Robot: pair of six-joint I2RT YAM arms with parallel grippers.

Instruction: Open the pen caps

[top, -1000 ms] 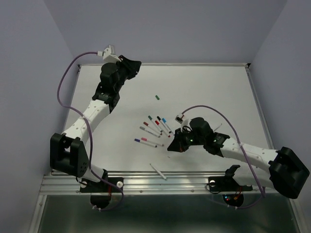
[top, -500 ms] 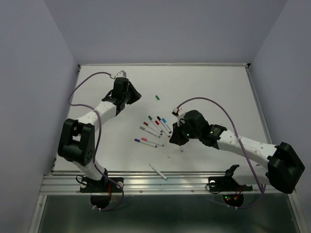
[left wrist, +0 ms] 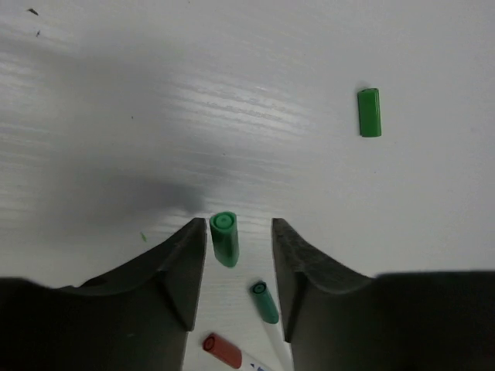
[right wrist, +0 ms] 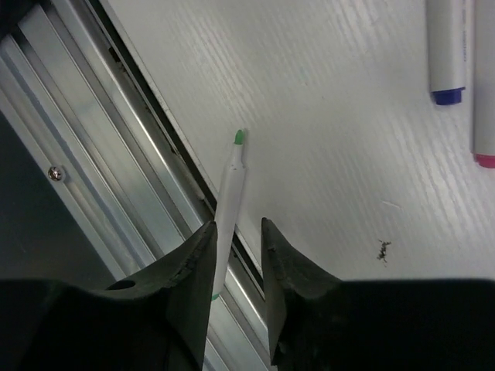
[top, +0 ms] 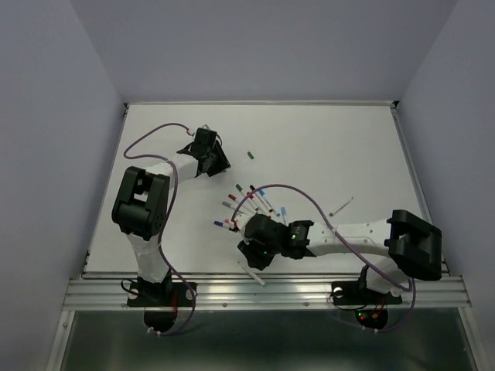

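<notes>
My left gripper point(top: 220, 165) is open and low over the far end of the pen cluster point(top: 247, 205). In the left wrist view a green cap point(left wrist: 224, 238) lies between its fingertips point(left wrist: 190, 255). A teal cap point(left wrist: 264, 301) and a red cap point(left wrist: 223, 350) on white barrels lie nearer the wrist. A loose green cap point(left wrist: 369, 112) lies apart point(top: 250, 155). My right gripper point(top: 249, 255) is open, its jaws a narrow gap apart and empty, over an uncapped white pen with a green tip point(right wrist: 232, 193) at the table's near edge point(top: 251, 272).
The metal rail point(right wrist: 93, 154) runs along the near edge under the right gripper. Two barrel ends, blue point(right wrist: 448, 95) and pink point(right wrist: 486, 160), lie beyond it. A blue-capped pen point(top: 282, 210) and a lone white barrel point(top: 340, 205) lie right of the cluster.
The left gripper came almost straight down to the far end of the pen cluster. The right gripper moved left and toward the near edge, over the uncapped pen.
</notes>
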